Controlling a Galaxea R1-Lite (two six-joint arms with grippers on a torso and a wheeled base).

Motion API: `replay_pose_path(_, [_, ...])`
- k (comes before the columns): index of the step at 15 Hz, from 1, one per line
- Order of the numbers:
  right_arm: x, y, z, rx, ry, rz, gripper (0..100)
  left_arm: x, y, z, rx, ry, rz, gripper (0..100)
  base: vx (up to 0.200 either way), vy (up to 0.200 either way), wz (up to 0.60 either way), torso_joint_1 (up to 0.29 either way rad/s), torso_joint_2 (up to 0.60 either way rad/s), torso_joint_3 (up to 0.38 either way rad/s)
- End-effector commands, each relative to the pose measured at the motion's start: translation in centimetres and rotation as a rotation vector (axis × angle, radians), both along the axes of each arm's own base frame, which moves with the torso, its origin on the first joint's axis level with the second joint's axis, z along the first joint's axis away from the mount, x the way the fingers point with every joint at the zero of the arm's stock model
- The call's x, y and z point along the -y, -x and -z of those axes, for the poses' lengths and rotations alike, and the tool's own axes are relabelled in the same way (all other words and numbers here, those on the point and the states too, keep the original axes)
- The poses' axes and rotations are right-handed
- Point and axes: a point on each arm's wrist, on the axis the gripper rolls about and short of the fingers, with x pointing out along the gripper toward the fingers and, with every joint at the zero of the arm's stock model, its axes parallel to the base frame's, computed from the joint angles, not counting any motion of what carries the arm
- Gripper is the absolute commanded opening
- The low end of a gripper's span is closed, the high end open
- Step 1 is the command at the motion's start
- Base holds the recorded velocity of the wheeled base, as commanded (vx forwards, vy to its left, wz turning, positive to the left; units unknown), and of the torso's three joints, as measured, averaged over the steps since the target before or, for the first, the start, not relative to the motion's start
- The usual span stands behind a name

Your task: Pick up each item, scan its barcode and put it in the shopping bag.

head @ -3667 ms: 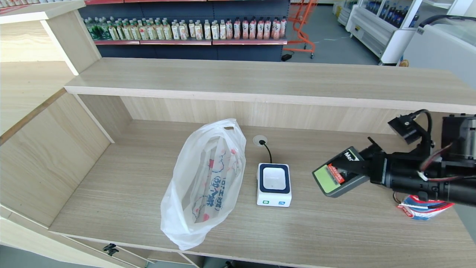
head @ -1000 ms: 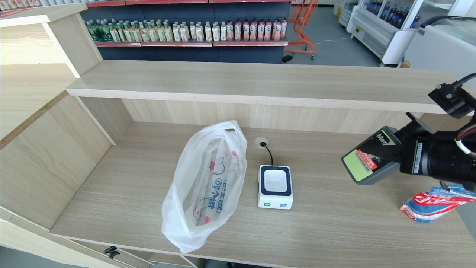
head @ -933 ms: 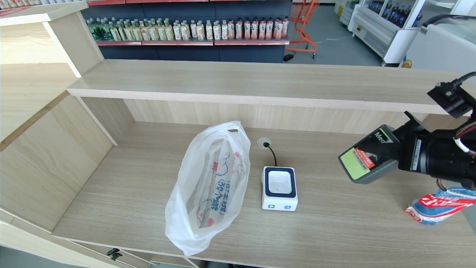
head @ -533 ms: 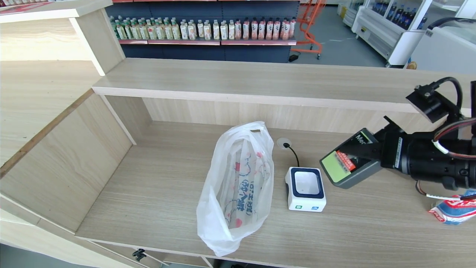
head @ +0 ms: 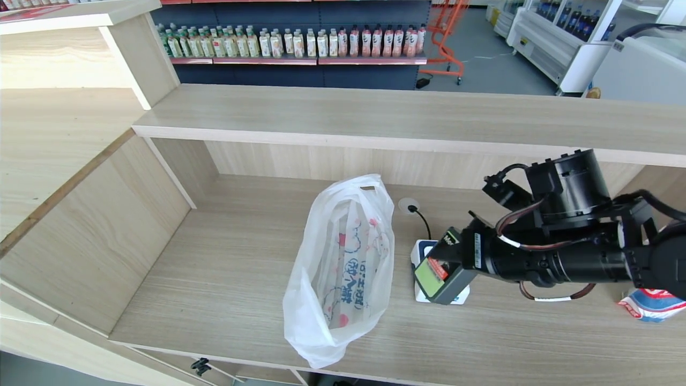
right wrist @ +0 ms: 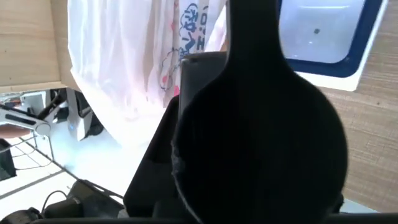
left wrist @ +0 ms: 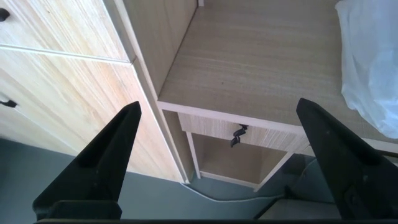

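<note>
1. Our right hand [head: 462, 253] is clamped on the grey box [head: 435, 271] (green label showing), tilted just over the scanner [head: 418, 252].
2. The shopping bag [head: 343, 268] lies open on the table [head: 225, 268], beside the scanner.
3. Our left hand [left wrist: 227, 158] hangs wide open and holds nothing, near the table's front edge.

Bottled drinks [head: 289, 43] line a shelf [head: 300, 61] behind the wooden counter [head: 375, 112], beside an orange rack [head: 445, 56].

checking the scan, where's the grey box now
Head view: the grey box sits in the right tool over the scanner, beside the shopping bag.
</note>
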Motion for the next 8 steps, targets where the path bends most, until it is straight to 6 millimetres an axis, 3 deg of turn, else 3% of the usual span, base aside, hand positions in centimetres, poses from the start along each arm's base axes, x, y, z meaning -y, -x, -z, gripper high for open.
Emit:
replay_pose_path(1, [-3.2,-1.5,1.9,-0.014,0.029,-0.079,0,0.0,0.0,0.0,0.000,0.000,-0.001,100,0.000,0.000,0.00,0.000,0.00,0.000])
replay_pose_path(4, [-5.6,-3.6,4.5,0.136,0.073,-0.187,0,0.0,0.0,0.0,0.000,0.000,-0.001,100,0.000,0.000,0.00,0.000,0.00,0.000])
replay_pose_path(8, [-8.7,-4.3,7.9,0.272,0.173,-0.348,0,0.0,0.0,0.0,0.000,0.000,0.001,100,0.000,0.000,0.00,0.000,0.00,0.000])
